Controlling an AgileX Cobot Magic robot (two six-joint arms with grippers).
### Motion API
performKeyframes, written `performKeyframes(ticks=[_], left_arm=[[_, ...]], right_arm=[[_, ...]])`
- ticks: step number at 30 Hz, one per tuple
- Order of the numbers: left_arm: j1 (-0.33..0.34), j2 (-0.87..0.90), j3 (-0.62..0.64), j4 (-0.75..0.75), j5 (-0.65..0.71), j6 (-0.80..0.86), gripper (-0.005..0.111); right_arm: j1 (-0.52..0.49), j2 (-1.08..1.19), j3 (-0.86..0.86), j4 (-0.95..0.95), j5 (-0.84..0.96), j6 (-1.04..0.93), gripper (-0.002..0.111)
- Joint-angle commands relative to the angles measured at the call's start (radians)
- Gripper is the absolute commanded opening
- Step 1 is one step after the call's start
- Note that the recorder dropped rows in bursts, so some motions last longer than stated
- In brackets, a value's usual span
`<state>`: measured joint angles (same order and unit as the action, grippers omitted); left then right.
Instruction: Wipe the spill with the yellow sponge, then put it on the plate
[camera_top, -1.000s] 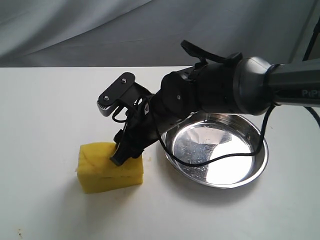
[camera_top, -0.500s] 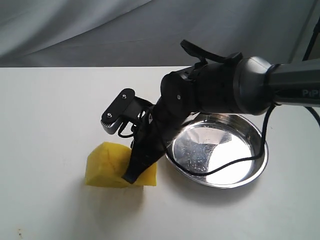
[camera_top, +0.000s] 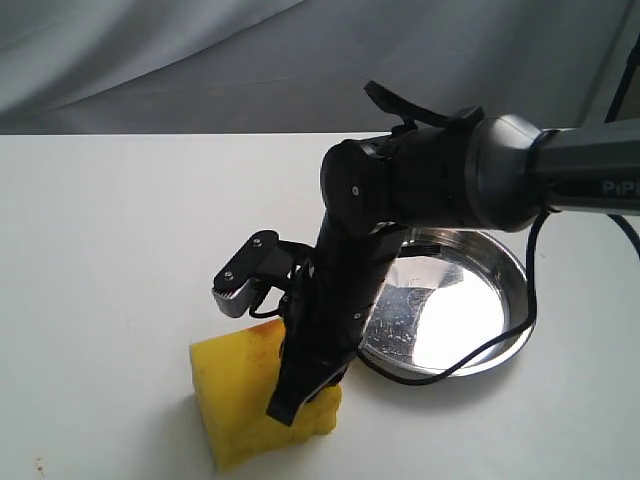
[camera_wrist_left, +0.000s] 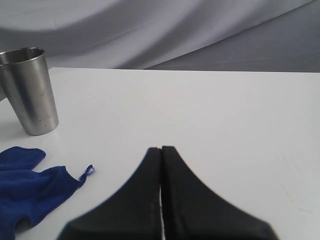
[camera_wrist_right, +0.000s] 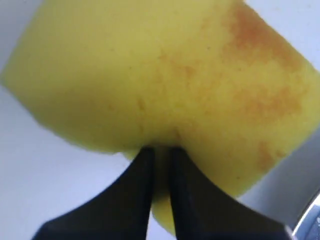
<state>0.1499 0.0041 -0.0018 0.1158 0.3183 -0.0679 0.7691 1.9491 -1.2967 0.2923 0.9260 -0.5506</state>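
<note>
The yellow sponge (camera_top: 235, 400) rests on the white table near its front edge, left of the plate (camera_top: 515, 300). My right gripper (camera_top: 285, 410) reaches down onto the sponge's right side and is shut on it. In the right wrist view the sponge (camera_wrist_right: 165, 75) fills the frame with amber-brown stains on its face, and a fold of foam is pinched between my right gripper's (camera_wrist_right: 161, 150) jaws. No spill shows on the table; it is hidden or out of view. The shiny plate holds nothing. My left gripper (camera_wrist_left: 161, 148) is shut and holds nothing.
A steel cup (camera_wrist_left: 30, 90) and a crumpled blue cloth (camera_wrist_left: 25, 187) lie on the table near the left gripper. A grey curtain (camera_top: 200, 60) hangs behind the table. The right arm's black cable (camera_top: 480, 350) droops over the plate.
The right gripper closed on the sponge and dragged it toward the table's front edge and to the right, turning it. The left gripper stayed shut and still.
</note>
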Motion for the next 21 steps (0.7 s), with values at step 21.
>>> performKeyframes(ticks=[21], left_arm=[[-0.004,-0.004,0.002,-0.001,-0.004,-0.004,0.000]], right_arm=[[-0.001,-0.046,0.003,0.024,-0.174,-0.002,0.061]])
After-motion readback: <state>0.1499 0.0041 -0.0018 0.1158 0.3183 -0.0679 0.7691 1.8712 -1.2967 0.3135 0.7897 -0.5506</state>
